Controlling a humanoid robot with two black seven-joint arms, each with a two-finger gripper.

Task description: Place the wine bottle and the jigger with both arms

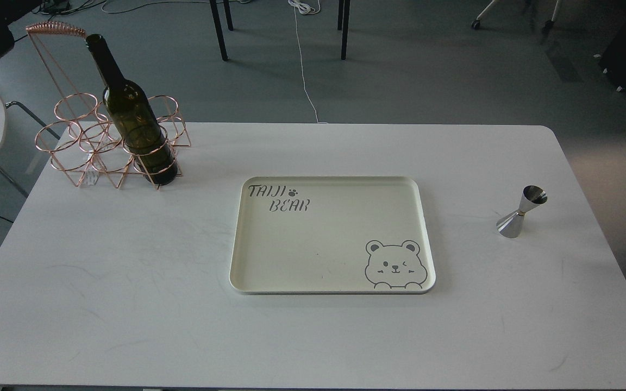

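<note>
Olive-green wine bottle (133, 117), copper rack (87, 144), steel jigger (520, 212).

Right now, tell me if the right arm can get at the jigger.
Probably yes. The jigger stands alone on bare table near the right edge, nothing beside or above it, well apart from the tray. The right pincer itself is out of view.
</note>
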